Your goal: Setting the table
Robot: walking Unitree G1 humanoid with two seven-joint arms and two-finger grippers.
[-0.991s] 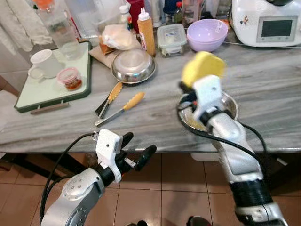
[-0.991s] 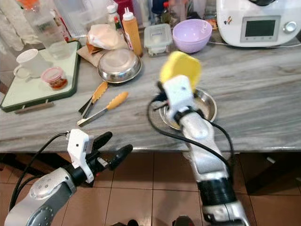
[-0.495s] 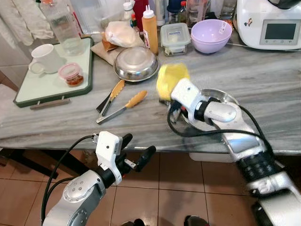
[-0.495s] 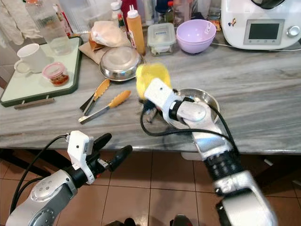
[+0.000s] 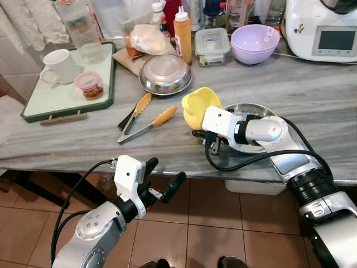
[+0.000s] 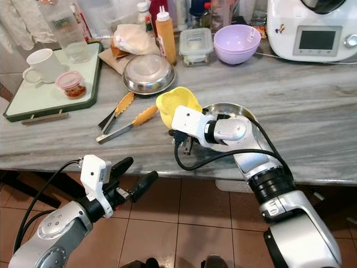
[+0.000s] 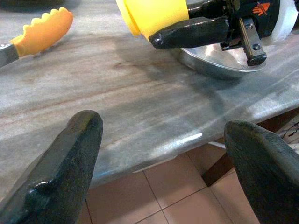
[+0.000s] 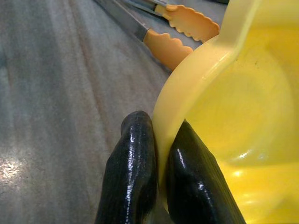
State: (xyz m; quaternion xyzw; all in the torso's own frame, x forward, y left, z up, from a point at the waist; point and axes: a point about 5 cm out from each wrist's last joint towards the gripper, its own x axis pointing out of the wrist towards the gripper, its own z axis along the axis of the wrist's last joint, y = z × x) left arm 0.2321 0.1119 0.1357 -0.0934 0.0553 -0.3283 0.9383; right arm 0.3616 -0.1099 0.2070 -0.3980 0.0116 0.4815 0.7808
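A yellow plastic bowl (image 5: 199, 104) hangs tilted just over the marble counter (image 5: 312, 95), left of a steel bowl (image 5: 239, 106). My right gripper (image 8: 161, 127) is shut on the yellow bowl's rim, one black finger inside and one outside (image 7: 191, 32). The right forearm lies across the steel bowl. Whether the yellow bowl touches the counter I cannot tell. My left gripper (image 5: 163, 177) is open and holds nothing, a little higher than the counter top and in front of its front edge, over the tiled floor.
Orange-tipped tongs (image 5: 146, 118) lie left of the yellow bowl. Behind them sit an upturned steel bowl (image 5: 165, 75), a sauce bottle (image 5: 182, 34), a lidded container (image 5: 211, 44) and a purple bowl (image 5: 255, 42). A green tray (image 5: 39, 100) holds a mug (image 5: 60, 65) and a jar (image 5: 89, 85). A white appliance (image 5: 329, 33) stands at the back right.
My right arm has swung the yellow bowl down and to the left, from above the steel bowl to low over the counter beside it. The left arm has stayed put.
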